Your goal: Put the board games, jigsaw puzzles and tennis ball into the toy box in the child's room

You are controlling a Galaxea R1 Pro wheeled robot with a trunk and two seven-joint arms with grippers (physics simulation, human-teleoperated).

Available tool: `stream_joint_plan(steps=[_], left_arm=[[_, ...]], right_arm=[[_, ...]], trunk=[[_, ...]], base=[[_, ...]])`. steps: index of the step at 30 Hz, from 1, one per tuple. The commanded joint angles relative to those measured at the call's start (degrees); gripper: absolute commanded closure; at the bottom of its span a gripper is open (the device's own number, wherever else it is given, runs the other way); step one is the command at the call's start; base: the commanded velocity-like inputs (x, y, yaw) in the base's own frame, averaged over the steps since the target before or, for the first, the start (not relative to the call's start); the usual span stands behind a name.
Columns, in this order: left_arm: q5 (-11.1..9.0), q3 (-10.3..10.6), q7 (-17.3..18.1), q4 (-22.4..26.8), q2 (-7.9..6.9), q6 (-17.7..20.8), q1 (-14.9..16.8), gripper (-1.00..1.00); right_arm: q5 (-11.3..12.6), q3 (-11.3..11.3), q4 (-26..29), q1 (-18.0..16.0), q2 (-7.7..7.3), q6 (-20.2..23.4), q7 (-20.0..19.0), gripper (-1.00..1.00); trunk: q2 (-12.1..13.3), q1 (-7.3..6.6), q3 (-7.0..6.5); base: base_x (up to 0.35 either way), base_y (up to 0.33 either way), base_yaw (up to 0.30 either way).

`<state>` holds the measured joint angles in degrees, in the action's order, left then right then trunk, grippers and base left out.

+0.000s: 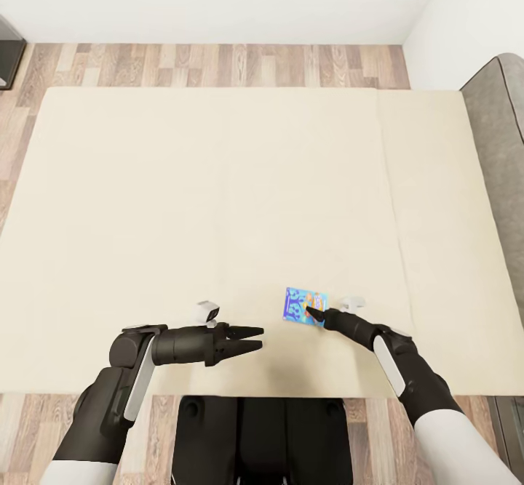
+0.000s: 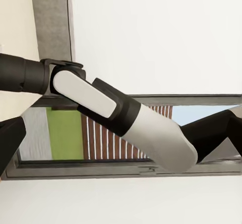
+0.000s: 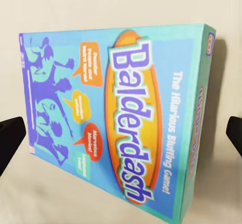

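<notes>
Blue board game (image 3: 121, 118) — right fingers (image 3: 10, 138) spread alongside

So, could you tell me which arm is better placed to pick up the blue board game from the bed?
The right. Its gripper is already at the blue board game, jaws open on either side. The left gripper hovers apart over the bed.

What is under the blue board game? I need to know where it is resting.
The blue board game lies on the bed's cream mattress, which shows all around it. The patch directly beneath is covered by the box.
</notes>
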<state>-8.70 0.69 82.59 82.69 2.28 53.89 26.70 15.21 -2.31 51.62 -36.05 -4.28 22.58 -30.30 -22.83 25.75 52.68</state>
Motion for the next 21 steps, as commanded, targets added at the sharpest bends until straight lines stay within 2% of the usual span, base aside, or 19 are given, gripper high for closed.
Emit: stream_joint_plan(steps=[1,13,21], left_arm=[[-0.1,0.0,0.1,0.0,0.00,0.6,0.0,-1.00],[-0.1,0.0,0.2,0.0,-0.03,0.6,0.0,-1.00],[-0.1,0.0,0.2,0.0,-0.40,0.6,0.0,-1.00]], right_arm=[[0.5,-0.1,0.1,0.0,0.00,0.5,-0.1,-1.00],[0.3,-0.2,0.2,-0.6,0.06,0.5,-0.1,-1.00],[0.4,0.2,-0.3,-3.8,0.13,0.6,0.0,-1.00]], trunk=[[-0.1,0.03,0.14],[-0.1,0.03,0.76],[-0.1,0.03,0.79]], base=[[0.000,0.000,0.000],[0.000,0.000,0.000],[0.000,0.000,0.000]])
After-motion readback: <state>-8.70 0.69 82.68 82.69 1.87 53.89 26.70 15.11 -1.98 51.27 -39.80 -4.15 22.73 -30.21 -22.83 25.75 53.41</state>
